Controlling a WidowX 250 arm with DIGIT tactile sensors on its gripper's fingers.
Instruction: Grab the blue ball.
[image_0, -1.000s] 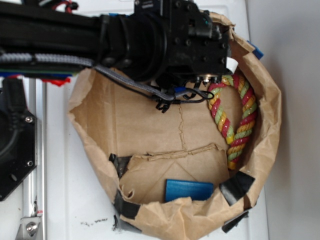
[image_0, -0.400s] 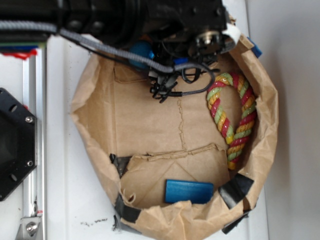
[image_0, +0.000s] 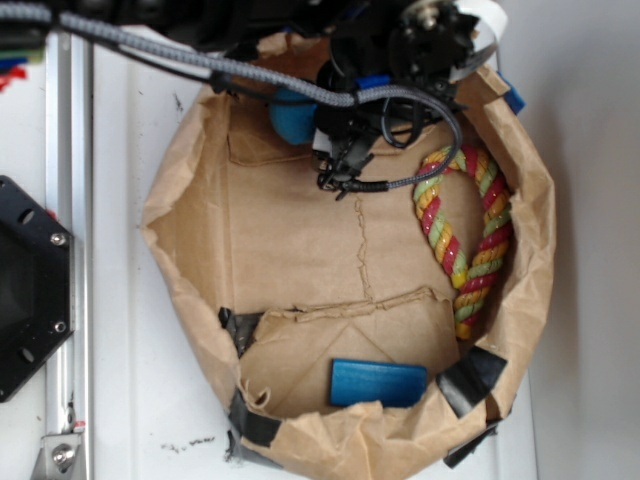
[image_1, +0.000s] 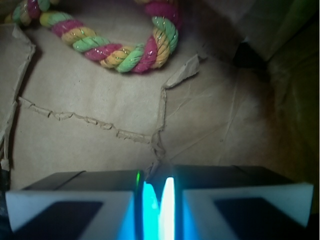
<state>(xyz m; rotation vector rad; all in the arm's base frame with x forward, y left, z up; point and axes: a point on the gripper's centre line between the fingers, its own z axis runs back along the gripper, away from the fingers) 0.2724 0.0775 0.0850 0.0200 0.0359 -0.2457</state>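
At the far rim of the brown paper bag (image_0: 175, 260), the pincer (image_1: 159, 210) is shut beside the blue ball (image_0: 293, 115), its two white pads (image_1: 55, 210) close together. From the wrist camera, only a bright teal sliver of light is showing in the narrow gap between the pads. From the exterior camera, the ball is sitting just under the black arm (image_0: 420, 40), close to the bag's top edge, with a braided cable (image_0: 200, 62) looping across in front of it. Beyond the pincer, a red, yellow and green rope toy (image_0: 470, 240) is lying curved along the bag's right wall. A flat blue block (image_0: 378, 383) is resting at the near end of the bag floor, well apart from the ball. Black tape (image_0: 470, 375) is patching the bag's near rim, and the bag is standing on a white desk (image_0: 130, 400).
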